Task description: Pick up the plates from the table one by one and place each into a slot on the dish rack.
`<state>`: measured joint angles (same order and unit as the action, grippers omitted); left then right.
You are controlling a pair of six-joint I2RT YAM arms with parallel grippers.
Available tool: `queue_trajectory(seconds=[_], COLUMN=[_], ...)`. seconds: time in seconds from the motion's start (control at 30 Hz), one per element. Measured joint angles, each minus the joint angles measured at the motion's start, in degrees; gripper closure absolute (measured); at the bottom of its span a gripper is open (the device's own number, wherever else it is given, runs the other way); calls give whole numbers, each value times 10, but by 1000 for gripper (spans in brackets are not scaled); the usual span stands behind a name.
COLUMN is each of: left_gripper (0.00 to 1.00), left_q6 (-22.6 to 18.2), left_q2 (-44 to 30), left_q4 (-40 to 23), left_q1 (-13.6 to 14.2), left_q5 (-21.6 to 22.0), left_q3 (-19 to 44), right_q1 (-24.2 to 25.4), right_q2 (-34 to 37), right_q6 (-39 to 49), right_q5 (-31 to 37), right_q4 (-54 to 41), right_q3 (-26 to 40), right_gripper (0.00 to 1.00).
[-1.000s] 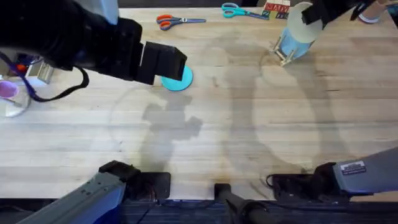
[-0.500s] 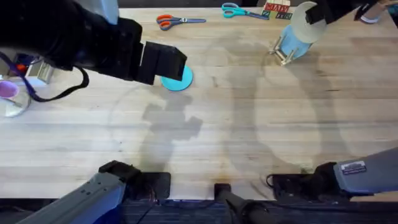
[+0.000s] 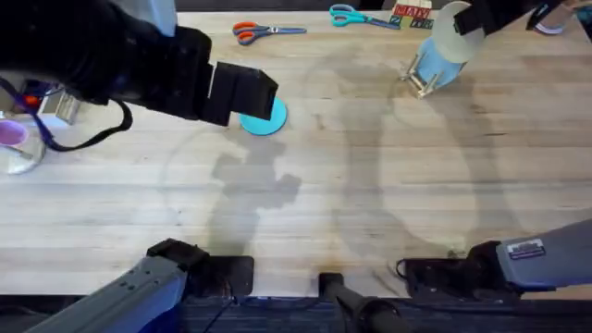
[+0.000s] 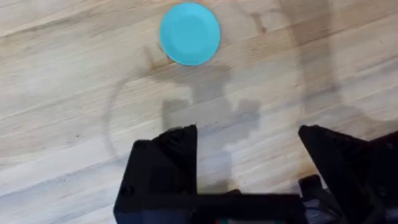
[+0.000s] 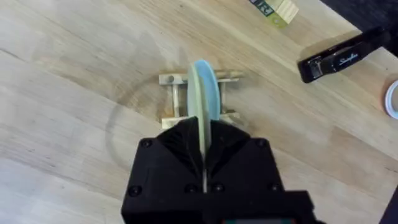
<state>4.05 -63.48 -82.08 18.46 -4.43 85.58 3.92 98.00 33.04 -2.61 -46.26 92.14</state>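
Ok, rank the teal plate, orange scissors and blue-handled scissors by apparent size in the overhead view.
1. Orange scissors, longest overall.
2. Blue-handled scissors, nearly alike; too close to rank firmly.
3. Teal plate, partly hidden under the left arm, so its apparent size is unsure.

The left arm (image 3: 139, 60), large and blurred, covers part of the teal-blue plate (image 3: 270, 118); the cream plate (image 5: 205, 93) screens the dish rack (image 5: 173, 99).

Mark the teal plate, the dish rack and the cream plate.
teal plate (image 4: 189, 33): left wrist view, centre of its face.
dish rack (image 5: 171, 79): right wrist view, far wooden rail end.
cream plate (image 5: 203, 93): right wrist view, upright edge above the rack.
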Motion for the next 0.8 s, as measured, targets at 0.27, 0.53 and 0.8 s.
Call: queue_trajectory(seconds=[0.27,0.53,0.8], left_gripper=[8,8,8], left_q6=[0,0,0], left_q2=[0,0,0], left_q4=[0,0,0], left_q1=[0,0,0], left_q5=[0,0,0], left_q3=[0,0,0], right_q1=[0,0,0], right_q2=[8,15,15], right_q6=[0,0,0], right_q5=[0,0,0], right_q4=[12,12,10], right_q3=[-1,-5,-8], right_gripper=[970,970,969])
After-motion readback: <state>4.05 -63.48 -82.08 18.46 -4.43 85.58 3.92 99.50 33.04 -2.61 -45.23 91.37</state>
